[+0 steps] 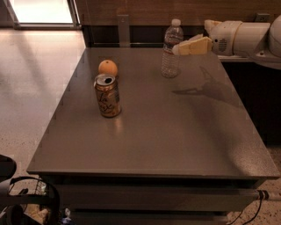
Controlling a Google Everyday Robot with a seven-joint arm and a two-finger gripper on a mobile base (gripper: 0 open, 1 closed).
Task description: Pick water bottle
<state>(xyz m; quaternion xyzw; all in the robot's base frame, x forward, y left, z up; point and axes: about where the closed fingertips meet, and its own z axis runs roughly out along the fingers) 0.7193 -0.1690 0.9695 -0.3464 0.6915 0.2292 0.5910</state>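
Grey-brown and faintly glossy, the table (175,132) fills most of the single camera view and carries three things, one of each kind: one water bottle (169,61), one drink can (107,96) and one orange (108,67).

The water bottle stands upright near the far edge, right of centre, clear and ribbed with a white cap. The gold-brown can stands upright to the left of the middle, its top opened, and the orange sits just behind it, so close that I cannot tell whether they touch. Both are well apart from the bottle.

One white arm (237,37) comes in from the right edge above the table. Its tan gripper (176,49) is level with the bottle's upper half, its tip at the bottle's right side; it is open, and whether it touches the bottle cannot be told. The arm's shadow (206,88) lies on the tabletop right of the bottle.

Around the table, a pale speckled floor (30,88) spreads to the left, a bright window (41,11) glows at the top left, and a wood-panelled wall (145,9) runs along the back. Black cables (26,202) show at the bottom left.

Dark script runs down the can's side but cannot be read, and the bottle's pale label band shows no legible writing.
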